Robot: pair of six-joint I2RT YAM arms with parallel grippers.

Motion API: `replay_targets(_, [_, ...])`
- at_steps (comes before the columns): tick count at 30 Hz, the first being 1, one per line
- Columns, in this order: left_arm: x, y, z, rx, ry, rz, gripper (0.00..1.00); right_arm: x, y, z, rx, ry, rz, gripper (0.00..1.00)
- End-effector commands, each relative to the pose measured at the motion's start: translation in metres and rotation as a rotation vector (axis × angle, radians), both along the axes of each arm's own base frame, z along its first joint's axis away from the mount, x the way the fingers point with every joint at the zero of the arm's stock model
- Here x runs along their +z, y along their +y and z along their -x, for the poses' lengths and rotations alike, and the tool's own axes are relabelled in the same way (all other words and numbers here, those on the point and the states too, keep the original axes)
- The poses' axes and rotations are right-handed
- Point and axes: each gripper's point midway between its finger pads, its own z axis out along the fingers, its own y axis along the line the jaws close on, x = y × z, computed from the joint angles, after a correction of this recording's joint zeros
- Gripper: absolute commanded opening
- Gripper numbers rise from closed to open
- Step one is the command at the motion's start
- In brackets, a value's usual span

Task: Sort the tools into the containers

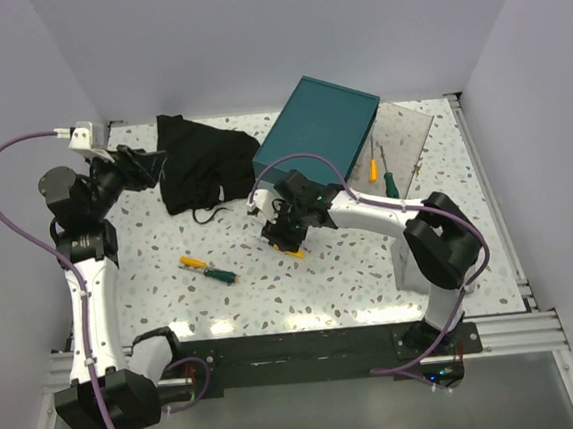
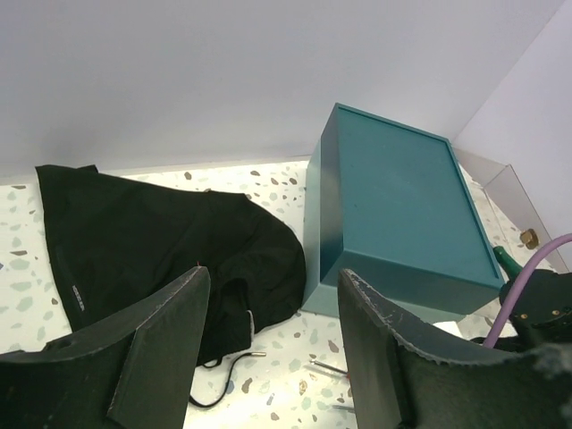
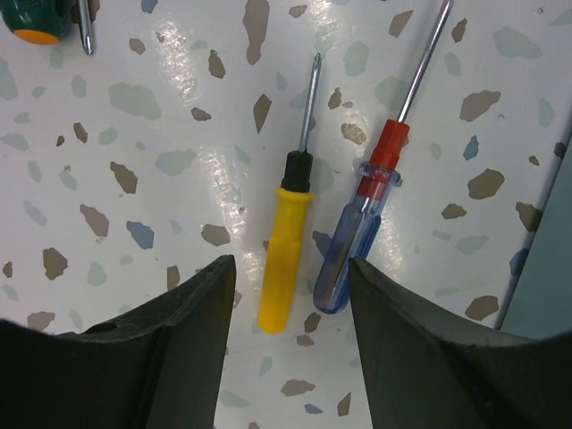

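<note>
Hovering low over the desk (image 1: 352, 279), the right jaws stand released and empty above 2 tools lying side by side just in front of the teal case (image 1: 317, 126): a yellow-handled screwdriver (image 3: 286, 259) and a blue-red screwdriver (image 3: 362, 223). The left jaws, likewise released and empty, hang at the far left over the crumpled black bag (image 1: 202, 167), which lies beside the case. An orange-handled screwdriver (image 1: 372, 167) and a green-handled screwdriver (image 1: 389, 182) lie at the clear box (image 1: 410, 133) right of the case (whether inside it cannot be told).
</note>
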Motion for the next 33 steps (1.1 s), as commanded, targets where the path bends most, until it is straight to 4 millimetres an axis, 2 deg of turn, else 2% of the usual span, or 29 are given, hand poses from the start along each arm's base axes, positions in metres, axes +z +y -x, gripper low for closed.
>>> replay_targets(1, [0.004, 0.007, 0.002, 0.024, -0.018, -0.023, 0.64, 0.016, 0.025, -0.013, 0.045, -0.072, -0.052, 0.56])
replay_targets(5, [0.004, 0.008, 0.0, 0.025, -0.015, -0.022, 0.64, 0.002, 0.024, -0.01, 0.044, -0.042, -0.034, 0.55])
replay_targets(10, [0.017, 0.011, 0.002, 0.035, -0.039, 0.002, 0.64, -0.02, 0.016, -0.012, 0.036, -0.03, 0.029, 0.55])
replay_targets(18, [0.01, 0.014, 0.009, 0.049, -0.027, 0.015, 0.64, -0.042, 0.006, -0.007, 0.057, -0.023, 0.078, 0.55])
replay_targets(21, [0.011, 0.015, 0.01, 0.05, -0.027, 0.024, 0.64, -0.047, 0.001, -0.003, 0.064, -0.01, 0.095, 0.48])
replay_targets(22, [0.013, 0.015, 0.01, 0.052, -0.032, 0.022, 0.64, -0.047, 0.0, 0.0, 0.067, -0.004, 0.097, 0.39])
replay_targets(24, [0.016, 0.016, 0.01, 0.055, -0.037, 0.018, 0.63, -0.034, 0.003, 0.006, 0.077, 0.011, 0.072, 0.23])
replay_targets(25, [0.019, 0.016, 0.01, 0.053, -0.044, 0.015, 0.64, -0.024, 0.006, 0.009, 0.079, 0.016, 0.054, 0.1])
replay_targets(26, [0.019, 0.016, 0.01, 0.053, -0.042, 0.015, 0.63, -0.007, 0.01, 0.011, 0.056, 0.035, 0.02, 0.06])
replay_targets(27, [0.018, 0.016, 0.009, 0.052, -0.04, 0.015, 0.63, 0.023, 0.015, 0.01, 0.046, 0.007, -0.04, 0.02])
replay_targets(28, [0.017, 0.016, 0.008, 0.05, -0.036, 0.017, 0.63, 0.04, 0.016, 0.013, 0.035, 0.012, -0.068, 0.0])
replay_targets(29, [0.016, 0.016, 0.007, 0.046, -0.036, 0.018, 0.63, 0.068, 0.025, 0.014, 0.015, 0.019, -0.133, 0.0])
replay_targets(30, [0.014, 0.016, 0.006, 0.044, -0.029, 0.029, 0.63, 0.103, 0.025, 0.015, 0.0, -0.007, -0.196, 0.0])
replay_targets(31, [0.011, 0.015, 0.005, 0.038, -0.02, 0.037, 0.62, 0.121, 0.024, 0.016, -0.02, -0.003, -0.225, 0.0])
replay_targets(32, [0.01, 0.014, 0.004, 0.032, -0.019, 0.043, 0.61, 0.158, 0.028, 0.013, -0.081, 0.004, -0.308, 0.0])
replay_targets(33, [0.008, 0.013, 0.003, 0.023, -0.01, 0.054, 0.6, 0.183, 0.022, 0.006, -0.132, 0.015, -0.371, 0.0])
